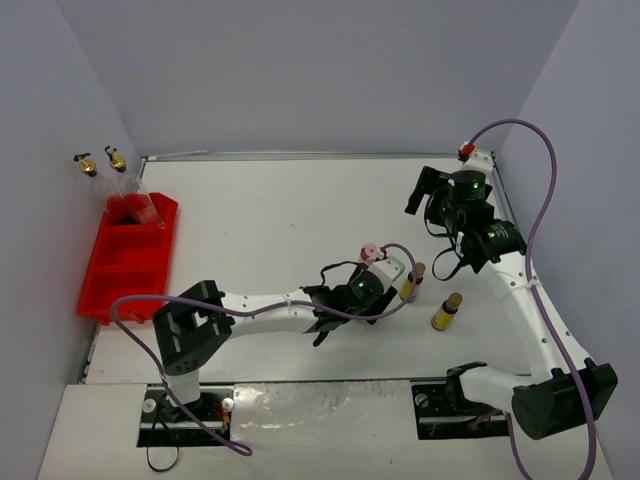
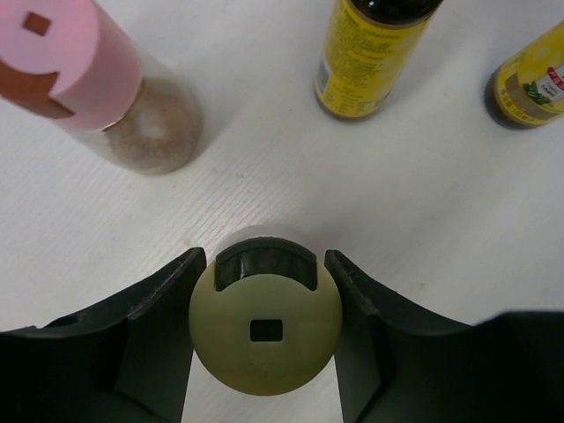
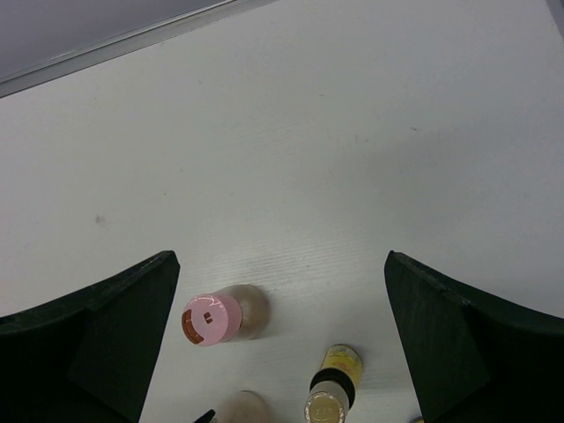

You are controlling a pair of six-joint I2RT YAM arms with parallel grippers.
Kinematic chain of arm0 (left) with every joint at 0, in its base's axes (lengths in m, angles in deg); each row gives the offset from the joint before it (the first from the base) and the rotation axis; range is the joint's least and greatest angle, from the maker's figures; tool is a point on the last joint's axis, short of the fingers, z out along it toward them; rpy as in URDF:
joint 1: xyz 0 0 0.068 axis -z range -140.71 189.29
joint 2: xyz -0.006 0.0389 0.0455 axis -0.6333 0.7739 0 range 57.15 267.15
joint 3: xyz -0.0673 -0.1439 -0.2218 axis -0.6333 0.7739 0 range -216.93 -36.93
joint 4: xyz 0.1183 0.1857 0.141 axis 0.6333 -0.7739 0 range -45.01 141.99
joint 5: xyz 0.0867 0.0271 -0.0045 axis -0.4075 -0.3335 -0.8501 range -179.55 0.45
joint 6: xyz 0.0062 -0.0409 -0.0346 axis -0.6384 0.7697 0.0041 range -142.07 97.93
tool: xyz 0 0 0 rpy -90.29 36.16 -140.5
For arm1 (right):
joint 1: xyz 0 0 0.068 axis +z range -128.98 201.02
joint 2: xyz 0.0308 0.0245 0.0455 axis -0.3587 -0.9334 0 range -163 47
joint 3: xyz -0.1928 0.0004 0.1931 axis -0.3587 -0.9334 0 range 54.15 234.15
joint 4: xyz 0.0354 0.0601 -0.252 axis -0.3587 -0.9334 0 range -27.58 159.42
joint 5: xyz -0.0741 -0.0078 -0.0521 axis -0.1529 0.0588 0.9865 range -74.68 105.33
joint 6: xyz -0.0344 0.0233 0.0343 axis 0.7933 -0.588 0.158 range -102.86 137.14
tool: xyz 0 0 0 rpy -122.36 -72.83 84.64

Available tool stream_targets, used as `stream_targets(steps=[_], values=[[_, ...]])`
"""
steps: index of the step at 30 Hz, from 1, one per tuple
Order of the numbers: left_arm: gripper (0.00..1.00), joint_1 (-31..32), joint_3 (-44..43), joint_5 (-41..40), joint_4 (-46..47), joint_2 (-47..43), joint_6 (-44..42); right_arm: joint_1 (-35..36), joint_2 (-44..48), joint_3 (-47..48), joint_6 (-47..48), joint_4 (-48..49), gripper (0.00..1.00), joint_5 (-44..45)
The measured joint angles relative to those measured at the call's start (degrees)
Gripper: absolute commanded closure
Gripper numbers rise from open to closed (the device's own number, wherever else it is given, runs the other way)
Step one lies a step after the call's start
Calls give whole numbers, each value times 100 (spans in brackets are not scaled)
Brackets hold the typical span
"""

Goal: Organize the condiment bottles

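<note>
the yellow-capped bottle (image 2: 264, 330) sits pinched in the left gripper (image 2: 264, 264), likely bound for the red tray (image 1: 90, 298) at the left edge of the table (image 1: 270, 215); the right gripper (image 3: 280, 264) hangs wide, empty.

**Bright, Even Light With Soft Shadows**

Bright and even in all three views, lit from above. In the top view, only small pale shadows beside the slim yellow bottle (image 1: 446, 311) at the right middle, and a shiny white glare along the bottom of the table (image 1: 280, 220). In the left wrist view, crisp on the yellow-capped bottle (image 2: 264, 330) at the bottom middle, near-black with little detail on the left gripper's fingers (image 2: 150, 344) in the lower corners. Outward lean at the top edge from the wide lens. In the right wrist view, a small white shine on the pink-capped bottle (image 3: 211, 319), lower left.
</note>
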Motion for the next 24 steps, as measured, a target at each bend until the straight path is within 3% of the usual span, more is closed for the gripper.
stream_targets(steps=[8,13,18,24], values=[[100,150,-247,-1629,-1298,-1577,120,0,0,0,13,-20,0,-2],[100,-206,-628,-2980,-2135,-2649,252,0,-15,1,13,-28,0,-2],[100,-1660,-577,-3461,-2469,-3284,302,0,-59,33,13,-31,0,-4],[100,-4024,-102,-3033,-2560,-3511,293,0,-66,74,14,-31,0,-4]])
